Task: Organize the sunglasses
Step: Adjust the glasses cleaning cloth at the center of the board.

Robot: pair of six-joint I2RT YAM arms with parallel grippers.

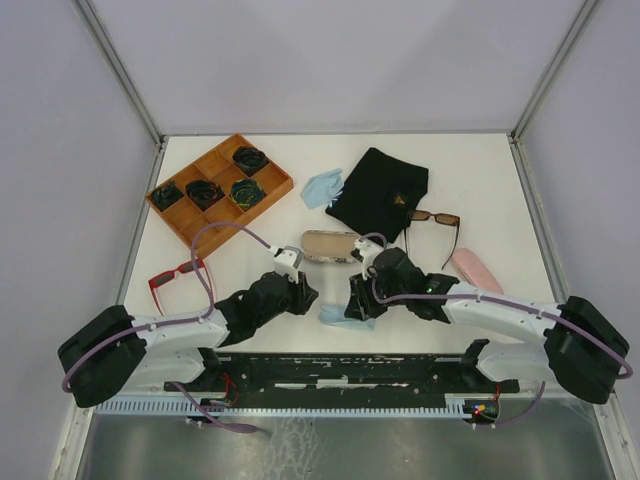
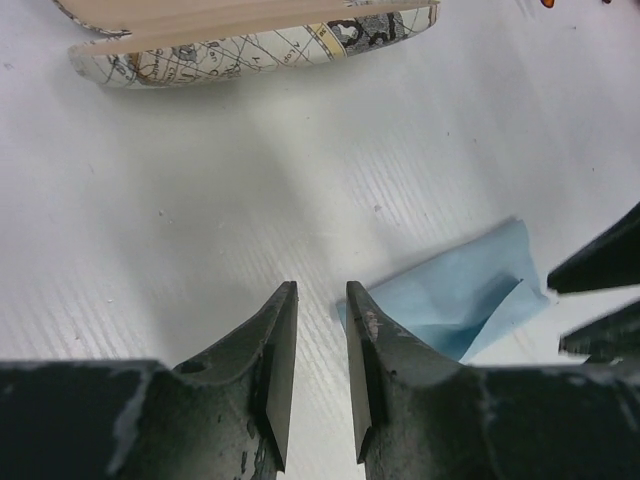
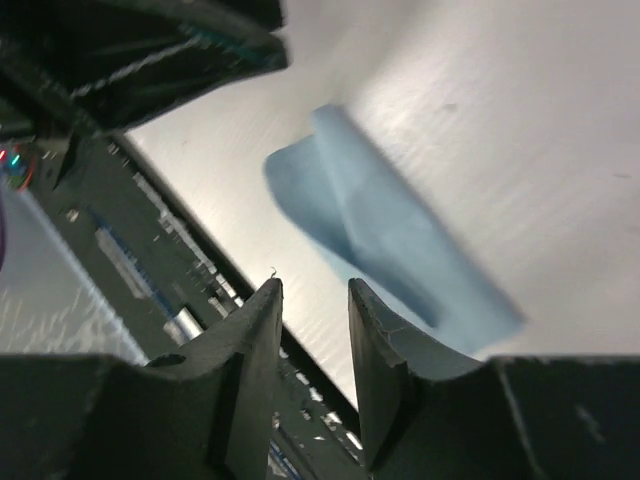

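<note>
over on the near-left side of the tabletop (image 1: 480, 165) is the red sunglasses (image 1: 176, 277), lying well left of the left end effector (image 1: 306, 293). nothing sits between them but bare surface. its front bar runs roughly left to right with a slight tilt, and one arm points back toward the near edge. that pair is clearly the left arm's pick, since the right arm would have to cross over.

the brown-tinted sunglasses (image 1: 434, 218) are on the other side, far and right of the right end effector (image 1: 354, 303). the lens bar runs left to right and both thin arms are unfolded, pointing toward the near edge. they sit just beside the black pouch (image 1: 380, 190), with the pink case (image 1: 475, 268) a bit nearer.

right now both end effectors are bunched up in the middle, tips pointing at each other over a crumpled blue cloth (image 2: 470, 295). the open map-print case (image 1: 332, 245) is just far of them. in the wrist views each one has its fingers parted by only a narrow slit, with nothing pinched between them, so neither is carrying anything.

my guess is whichever pair goes first, that arm has to swing outward and open wider. the red frame looks chunky, so i'd take it across the bar rather than along it.
</note>
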